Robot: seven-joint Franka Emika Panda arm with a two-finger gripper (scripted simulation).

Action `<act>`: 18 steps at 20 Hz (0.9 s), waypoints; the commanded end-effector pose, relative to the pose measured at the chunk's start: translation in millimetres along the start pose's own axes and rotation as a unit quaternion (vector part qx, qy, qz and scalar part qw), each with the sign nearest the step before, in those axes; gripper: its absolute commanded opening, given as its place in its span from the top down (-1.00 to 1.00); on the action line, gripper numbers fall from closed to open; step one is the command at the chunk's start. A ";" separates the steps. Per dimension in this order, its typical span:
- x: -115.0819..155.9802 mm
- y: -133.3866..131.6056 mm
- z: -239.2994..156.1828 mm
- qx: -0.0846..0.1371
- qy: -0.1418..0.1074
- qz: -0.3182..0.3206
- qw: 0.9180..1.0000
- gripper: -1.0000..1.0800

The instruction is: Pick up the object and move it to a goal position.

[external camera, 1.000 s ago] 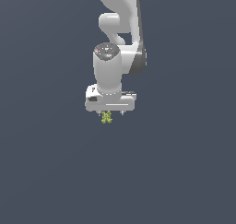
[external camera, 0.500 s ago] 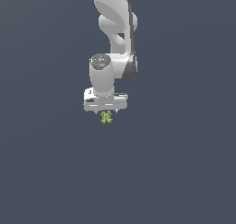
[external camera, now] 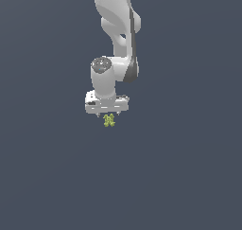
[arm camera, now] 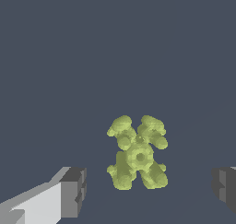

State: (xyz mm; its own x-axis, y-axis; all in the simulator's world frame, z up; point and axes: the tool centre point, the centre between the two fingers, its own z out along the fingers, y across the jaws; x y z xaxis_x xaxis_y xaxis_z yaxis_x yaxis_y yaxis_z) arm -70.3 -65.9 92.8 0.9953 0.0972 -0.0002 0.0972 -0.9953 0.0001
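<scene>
Object [arm camera: 137,157]: small, yellow-green, lumpy, four lobes around a round hub. It sits between the gripper [external camera: 108,114] fingers [arm camera: 71,191], which stand wide apart, touching nothing. Beyond, the white Panda arm [external camera: 117,25] rises above.

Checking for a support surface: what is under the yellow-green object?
Only uniform dark background shows under the object; no distinct support or contact point can be made out. The gripper is directly above, fingers apart.
</scene>
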 end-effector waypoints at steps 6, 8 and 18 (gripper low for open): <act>-1.2 -0.1 20.9 0.000 0.000 0.000 1.000 -0.92; -1.8 -0.2 31.7 0.000 0.000 -0.001 1.000 -0.92; -1.5 0.1 50.5 0.000 0.000 -0.001 1.000 1.00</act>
State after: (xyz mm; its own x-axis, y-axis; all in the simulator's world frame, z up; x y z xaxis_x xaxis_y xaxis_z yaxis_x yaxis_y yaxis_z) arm -72.0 -66.1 42.7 0.9950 0.0996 -0.0006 0.0996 -0.9950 -0.0002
